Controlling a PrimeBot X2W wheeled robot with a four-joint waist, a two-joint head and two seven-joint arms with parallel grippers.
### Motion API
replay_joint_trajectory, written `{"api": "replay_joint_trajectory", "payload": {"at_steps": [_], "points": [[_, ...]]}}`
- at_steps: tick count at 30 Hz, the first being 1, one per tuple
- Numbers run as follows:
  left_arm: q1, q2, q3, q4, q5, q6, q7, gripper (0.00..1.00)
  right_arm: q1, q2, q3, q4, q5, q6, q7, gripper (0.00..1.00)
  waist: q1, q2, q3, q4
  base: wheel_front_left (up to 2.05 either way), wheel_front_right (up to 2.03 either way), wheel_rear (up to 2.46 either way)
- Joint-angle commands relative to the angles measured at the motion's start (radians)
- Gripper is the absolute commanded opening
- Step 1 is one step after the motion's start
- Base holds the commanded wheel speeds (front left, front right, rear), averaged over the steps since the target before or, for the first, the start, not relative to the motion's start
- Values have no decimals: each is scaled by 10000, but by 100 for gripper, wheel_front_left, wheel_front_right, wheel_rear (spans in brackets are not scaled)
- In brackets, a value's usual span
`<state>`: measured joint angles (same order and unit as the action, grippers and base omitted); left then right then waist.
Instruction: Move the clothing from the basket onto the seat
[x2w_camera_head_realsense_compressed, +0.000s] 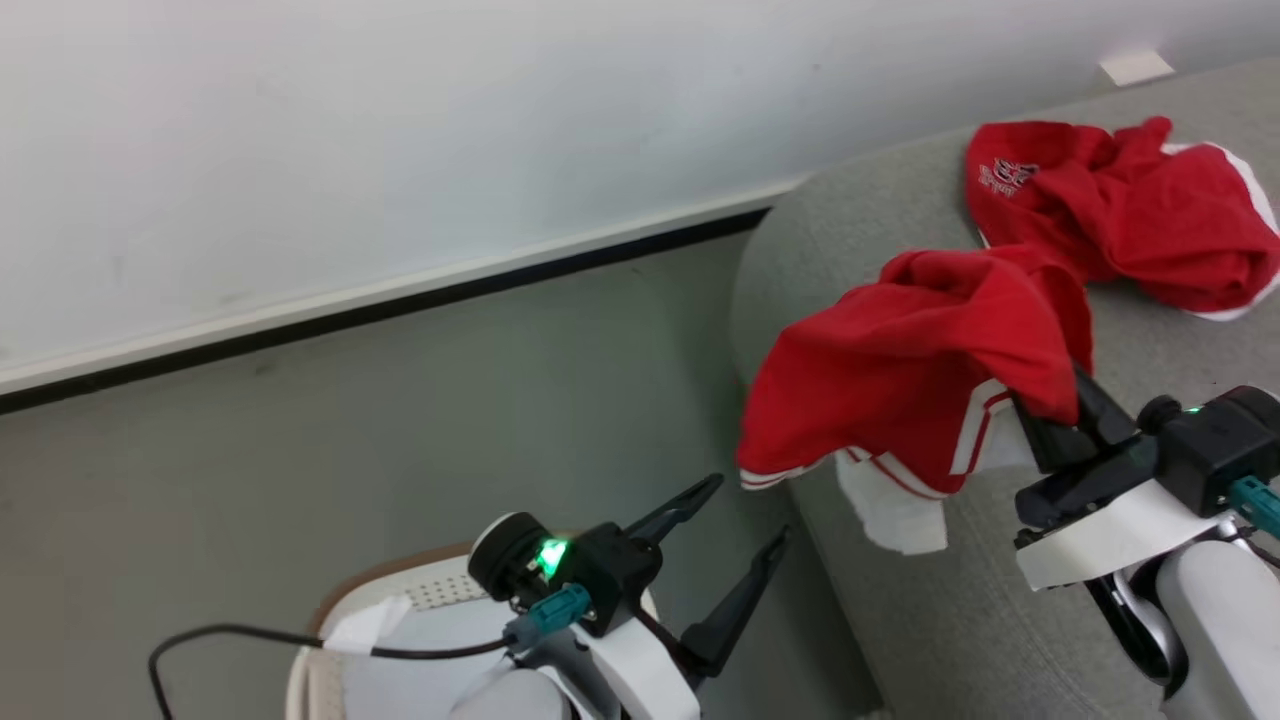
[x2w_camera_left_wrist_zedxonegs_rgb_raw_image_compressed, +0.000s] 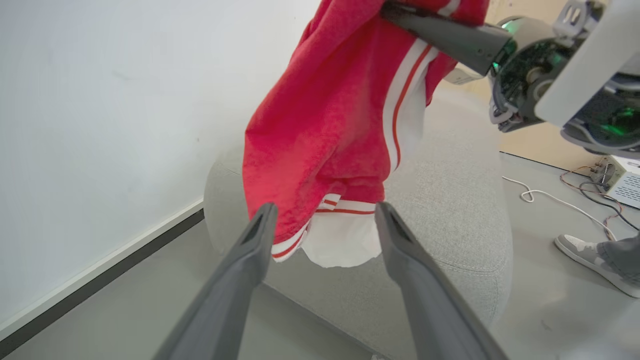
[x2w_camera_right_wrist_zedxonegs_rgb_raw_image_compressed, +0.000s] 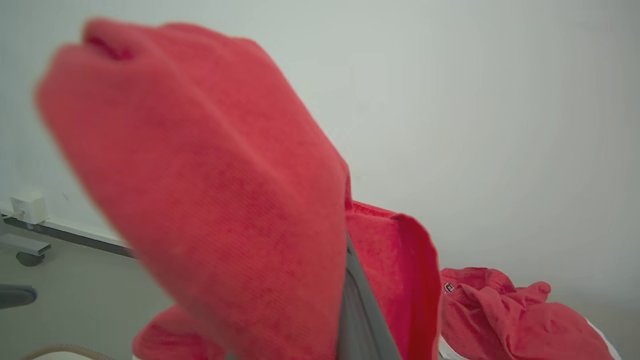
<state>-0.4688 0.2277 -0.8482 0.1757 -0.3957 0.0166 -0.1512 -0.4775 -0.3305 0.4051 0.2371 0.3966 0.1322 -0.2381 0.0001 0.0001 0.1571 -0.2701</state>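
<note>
The clothing (x2w_camera_head_realsense_compressed: 900, 370) is mid-transfer. At lower left the basket (x2w_camera_head_realsense_compressed: 440, 592) stands on the floor, mostly hidden behind the left arm, so I cannot tell if anything remains inside. Above it the left end effector (x2w_camera_head_realsense_compressed: 748, 510) hovers, fingers spread wide and empty. Further right, the right end effector (x2w_camera_head_realsense_compressed: 1060, 405) is clamped on one red piece hanging over the seat (x2w_camera_head_realsense_compressed: 1000, 620) at its rounded arm. A second garment (x2w_camera_head_realsense_compressed: 1130, 220) already lies on the seat. The next move probably calls for carrying the held piece inward, lowering it and releasing.
</note>
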Motion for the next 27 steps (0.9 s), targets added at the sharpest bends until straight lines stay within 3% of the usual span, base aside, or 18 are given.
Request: {"api": "replay_joint_trajectory", "payload": {"at_steps": [1, 7, 15, 23, 27], "points": [[-119, -3, -6, 33, 61, -35, -73, 100, 118, -40, -113, -120, -132, -28, 0, 0, -1, -1, 414, -433, 0, 0, 0], [-665, -163, -178, 116, 334, -133, -106, 100, 93, -119, -1034, -586, -176, -28, 169, 0, -1, -1, 1207, -582, 0, 0, 0], [-1676, -143, -295, 199, 673, -424, -68, 100, -2099, -567, -2969, -419, -775, -28, 629, 0, -1, -1, 2666, -238, 0, 0, 0], [-2685, -106, -221, 128, 974, -567, -63, 100, -5397, -1556, -5134, 904, -1503, -28, 1417, 0, -1, -1, 4124, 275, 0, 0, 0], [-2888, -21, -150, 174, 1000, -553, -156, 100, -6433, -1830, -6252, 2188, -2599, -28, 1330, 0, -1, -1, 4564, 506, 0, 0, 0]]}}
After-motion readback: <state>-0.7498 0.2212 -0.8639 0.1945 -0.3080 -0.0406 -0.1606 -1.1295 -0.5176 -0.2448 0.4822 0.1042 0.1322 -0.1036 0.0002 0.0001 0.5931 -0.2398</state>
